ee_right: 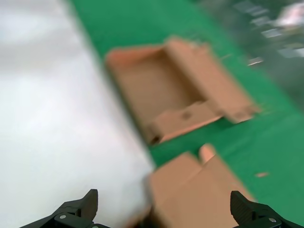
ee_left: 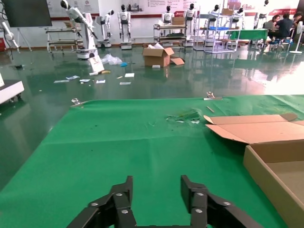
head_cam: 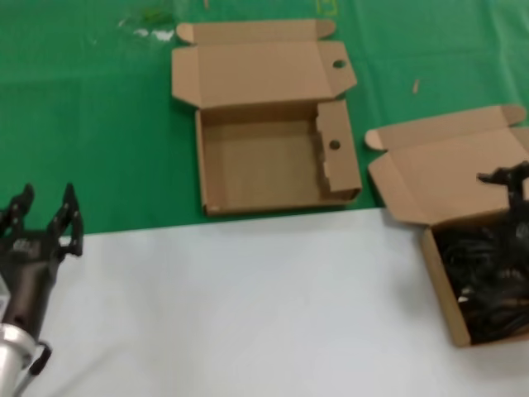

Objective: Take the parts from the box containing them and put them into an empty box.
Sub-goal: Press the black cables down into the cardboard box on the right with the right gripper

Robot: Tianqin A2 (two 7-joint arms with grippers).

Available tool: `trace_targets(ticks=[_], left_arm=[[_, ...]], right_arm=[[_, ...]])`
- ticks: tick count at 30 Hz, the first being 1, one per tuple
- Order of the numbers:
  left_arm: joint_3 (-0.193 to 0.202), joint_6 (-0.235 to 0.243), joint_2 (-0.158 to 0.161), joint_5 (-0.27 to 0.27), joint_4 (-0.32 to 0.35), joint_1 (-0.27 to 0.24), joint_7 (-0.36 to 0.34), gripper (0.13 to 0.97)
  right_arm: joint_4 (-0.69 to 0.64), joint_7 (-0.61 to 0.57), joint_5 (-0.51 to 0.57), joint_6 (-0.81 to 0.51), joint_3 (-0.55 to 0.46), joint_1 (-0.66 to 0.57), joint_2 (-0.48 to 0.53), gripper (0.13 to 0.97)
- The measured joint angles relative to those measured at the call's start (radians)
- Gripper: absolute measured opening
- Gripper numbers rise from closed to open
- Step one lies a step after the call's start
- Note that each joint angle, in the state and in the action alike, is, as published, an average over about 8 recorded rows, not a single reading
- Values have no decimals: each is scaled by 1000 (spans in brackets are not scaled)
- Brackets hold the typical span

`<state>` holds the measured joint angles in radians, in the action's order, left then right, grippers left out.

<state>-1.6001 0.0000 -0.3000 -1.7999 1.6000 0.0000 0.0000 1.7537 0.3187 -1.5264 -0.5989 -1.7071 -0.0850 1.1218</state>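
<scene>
Clearly early days. Head view: the empty box [head_cam: 273, 161] sits open on the green part of the tabletop [head_cam: 83, 116], lid folded back, nothing inside it. To the robot's right, the box containing them [head_cam: 463, 248] straddles the edge of the white sheet [head_cam: 248, 306], and the parts [head_cam: 488, 273] are a dark tangle of cords filling it — can't separate individual bundles. The right tool [head_cam: 506, 176] shows as a dark shape just above that pile, by the lid; whether it touches a cord I can't tell. The left tool [head_cam: 45, 217] is parked at the near left, fingers apart, holding nothing.

Left wrist view: left tool [ee_left: 156, 190] spread open over bare green, w/ a corner of the empty box [ee_left: 275, 175] off to one side.

Right wrist view: right tool [ee_right: 164, 204] has its jaws set wide apart, nothing between them, w/ the source box's lid [ee_right: 194, 190] beneath and the empty box [ee_right: 161, 95] further off.

Judgement — no part moved across yet; all transfers remain, the first pick looks imminent.
</scene>
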Motion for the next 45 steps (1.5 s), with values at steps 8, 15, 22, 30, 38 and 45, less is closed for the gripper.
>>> trace_targets(ticks=[8,15,22,30,38,45], left_arm=[[0,0,0,0,0,0,0,356],[0,0,0,0,0,0,0,236],[0,0,0,0,0,0,0,176],[0,0,0,0,0,0,0,144],[0,0,0,0,0,0,0,140],[0,0,0,0,0,0,0,140]], right_arm=[[-113,-170,-9,-329,-187,-278,111,966],[-267,-338,124,-525,-292,-468,24,962],[-389,-442,218,-602,-349,-587,-75,937],[-460,-479,259,-647,-373,-657,-137,853],[-510,-501,285,-684,-387,-709,-171,720],[-558,-516,303,-693,-394,-741,-196,652]])
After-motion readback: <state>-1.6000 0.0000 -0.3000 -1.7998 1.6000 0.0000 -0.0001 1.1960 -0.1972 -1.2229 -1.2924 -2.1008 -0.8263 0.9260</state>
